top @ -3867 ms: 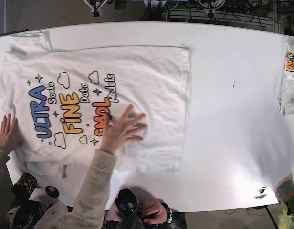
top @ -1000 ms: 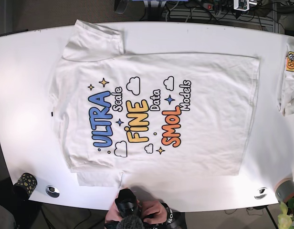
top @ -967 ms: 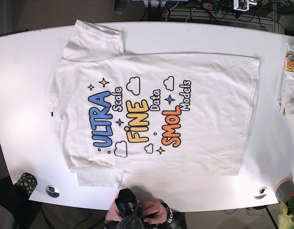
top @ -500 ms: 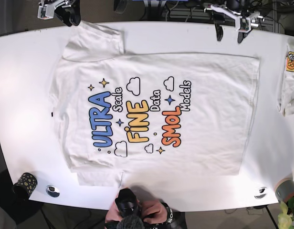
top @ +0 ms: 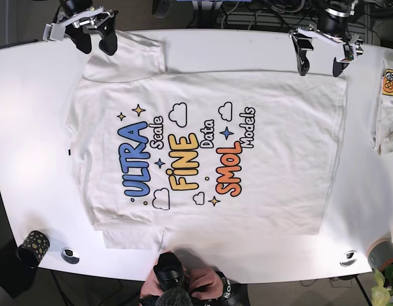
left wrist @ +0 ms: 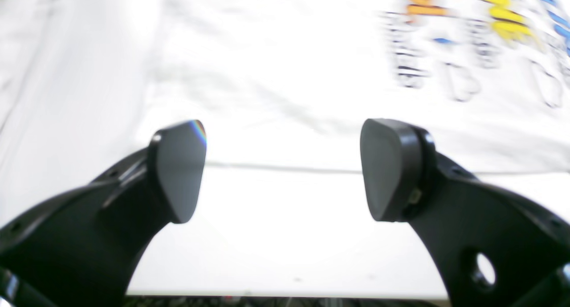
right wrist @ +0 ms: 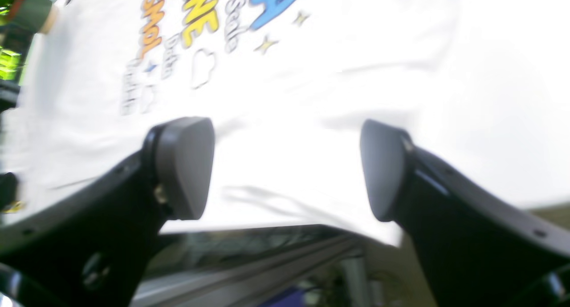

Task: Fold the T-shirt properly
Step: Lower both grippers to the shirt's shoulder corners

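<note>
Since half a second ago both our arms have come further in over the far edge of the table (top: 30, 127), toward the T-shirt (top: 273, 159). It lies flat and unfolded on the table, print up. Our left gripper (top: 321, 59) hangs with its jaws spread wide, nothing between them — in the left wrist view the shirt's side edge runs straight across just past the fingertips (left wrist: 178, 169), with bare table beneath them and the print off to the far right. Our right gripper (top: 94, 40) is likewise released, jaws apart and empty; its fingertips (right wrist: 185, 164) hover over the sleeve (top: 129, 54), whose cloth fills the space between and ahead of them, the table's edge just under them. A second folded white garment (top: 388, 121) lies well apart, beyond our left gripper at the table's end.
</note>
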Robot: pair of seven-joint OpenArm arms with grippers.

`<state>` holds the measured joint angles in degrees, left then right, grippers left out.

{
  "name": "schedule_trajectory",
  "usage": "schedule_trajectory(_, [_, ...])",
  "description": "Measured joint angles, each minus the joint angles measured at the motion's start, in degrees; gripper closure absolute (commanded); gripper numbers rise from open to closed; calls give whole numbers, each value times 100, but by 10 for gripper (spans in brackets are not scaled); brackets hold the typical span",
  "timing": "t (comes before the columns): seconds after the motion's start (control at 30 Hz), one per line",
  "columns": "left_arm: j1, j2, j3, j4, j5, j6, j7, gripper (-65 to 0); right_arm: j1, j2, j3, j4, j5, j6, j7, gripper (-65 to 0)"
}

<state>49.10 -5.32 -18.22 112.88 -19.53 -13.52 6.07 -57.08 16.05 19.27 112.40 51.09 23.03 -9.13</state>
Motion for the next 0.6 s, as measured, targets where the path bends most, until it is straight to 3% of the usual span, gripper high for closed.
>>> schedule_trajectory(0.07, [-125,17,-170,-2,-214,-225,249,-506,160,66,129,0,302,223,-345,-471])
schedule_trajectory(0.13, [-201,33,-361,0,-474,-369,378,-506,332,81,354,-2,490,317,-664,-466])
schedule_trajectory(0.3, [-463,17,-861,-166,-903,-745,922,-506,863,85,743,-256,745,299,-1585,-466])
schedule_trajectory(0.33, [-544,17,-973,-214,-966,-931,1073,-506,973,74,807,-378,826,391,-1808,-466])
schedule_trajectory(0.4, [-673,39,-1161,-284,-1071,-1167,1285,-506,1143,59,933,-610,1027,407,-2142,-466])
schedule_trajectory(0.6, [-883,39,-1419,-466,-1097,-1185,1683,-506,1493,76,1180,-1274,1029,317,-2675,-466])
